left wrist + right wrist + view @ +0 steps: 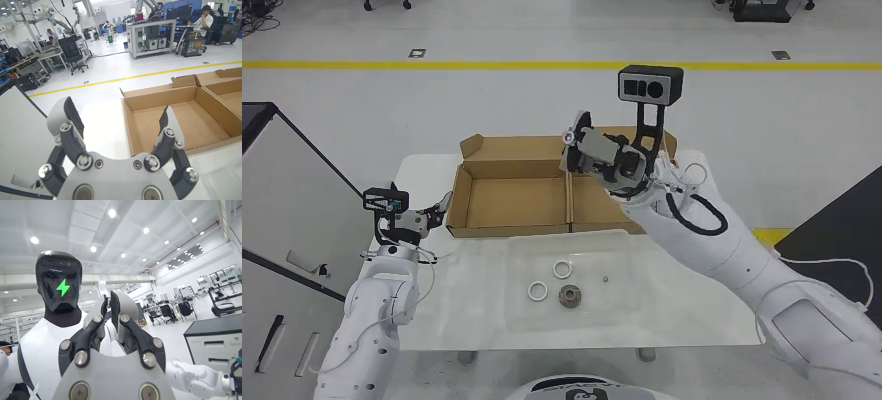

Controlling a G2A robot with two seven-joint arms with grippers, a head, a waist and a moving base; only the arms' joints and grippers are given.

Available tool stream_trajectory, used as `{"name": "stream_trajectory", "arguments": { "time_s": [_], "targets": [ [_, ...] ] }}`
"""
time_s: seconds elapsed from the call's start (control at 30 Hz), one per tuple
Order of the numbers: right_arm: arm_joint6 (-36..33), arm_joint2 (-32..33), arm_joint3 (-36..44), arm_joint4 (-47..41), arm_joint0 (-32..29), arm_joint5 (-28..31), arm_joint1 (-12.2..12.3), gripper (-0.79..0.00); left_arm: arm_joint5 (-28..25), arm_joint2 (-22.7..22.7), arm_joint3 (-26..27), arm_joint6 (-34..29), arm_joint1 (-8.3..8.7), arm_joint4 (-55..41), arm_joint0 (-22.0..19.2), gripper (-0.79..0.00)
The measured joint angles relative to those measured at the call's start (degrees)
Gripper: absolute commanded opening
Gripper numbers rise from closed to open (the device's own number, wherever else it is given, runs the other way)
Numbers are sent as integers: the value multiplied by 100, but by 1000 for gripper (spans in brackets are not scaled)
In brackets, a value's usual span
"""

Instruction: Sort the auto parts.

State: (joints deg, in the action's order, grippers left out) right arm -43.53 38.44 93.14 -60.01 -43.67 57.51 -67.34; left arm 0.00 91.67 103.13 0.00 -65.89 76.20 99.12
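bright, even light from ceiling lamps (112,212), soft shadows, perhaps slight edge distortion

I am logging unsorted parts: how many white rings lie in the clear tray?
2. One white ring lies central in the tray; the other ring lies nearer the robot, beside the dark round part. None appears hidden.

One speck (606,279) in the tray (542,255) cannot be identified; the right-hand box (594,210) is partly covered by the right arm (712,235).
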Motion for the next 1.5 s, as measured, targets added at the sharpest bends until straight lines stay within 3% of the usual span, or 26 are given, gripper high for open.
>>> {"name": "stream_trajectory", "arguments": {
  "time_s": [0.27, 0.53, 1.17, 1.5],
  "targets": [
    [-280, 358, 425, -961, -535, 49, -190, -785, 0, 0, 0, 0, 0, 0, 0, 0],
    [-339, 675, 589, -1181, -877, -13, -404, -785, 0, 0, 0, 0, 0, 0, 0, 0],
    [-1047, 1273, -117, 305, -992, -723, -597, -785, 0, 0, 0, 0, 0, 0, 0, 0],
    [-913, 1516, 199, -282, -1315, -589, -687, -785, 0, 0, 0, 0, 0, 0, 0, 0]
  ]
}}
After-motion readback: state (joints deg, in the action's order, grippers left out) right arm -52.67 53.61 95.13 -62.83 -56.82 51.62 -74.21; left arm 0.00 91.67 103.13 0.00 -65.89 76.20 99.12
